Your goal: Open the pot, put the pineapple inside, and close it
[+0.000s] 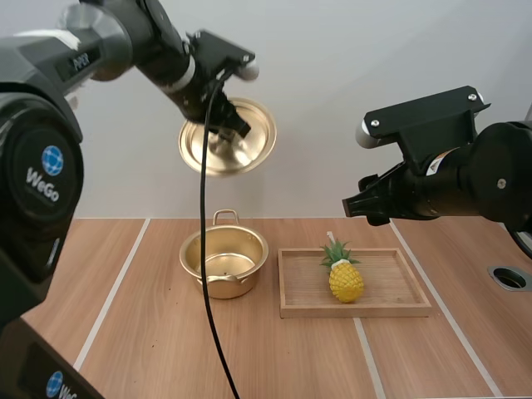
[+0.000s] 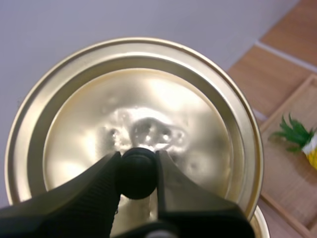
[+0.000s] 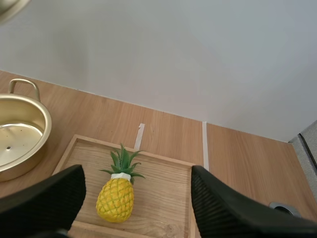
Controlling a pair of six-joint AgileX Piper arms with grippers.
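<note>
Two raised arms: left jaws clamp lid knob (image 2: 136,173), right jaws gape over pineapple (image 3: 115,198).

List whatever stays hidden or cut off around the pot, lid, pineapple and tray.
- Left wrist view: the lid, pinched at its knob by the left gripper, hides nearly all of the pot.
- Right wrist view: the frame edge cuts off part of the pot; the left finger of the open right gripper covers the tray's near left corner, and the frame edge cuts off the near right one.
- High view: the pineapple's underside rests against the tray, unseen.
</note>
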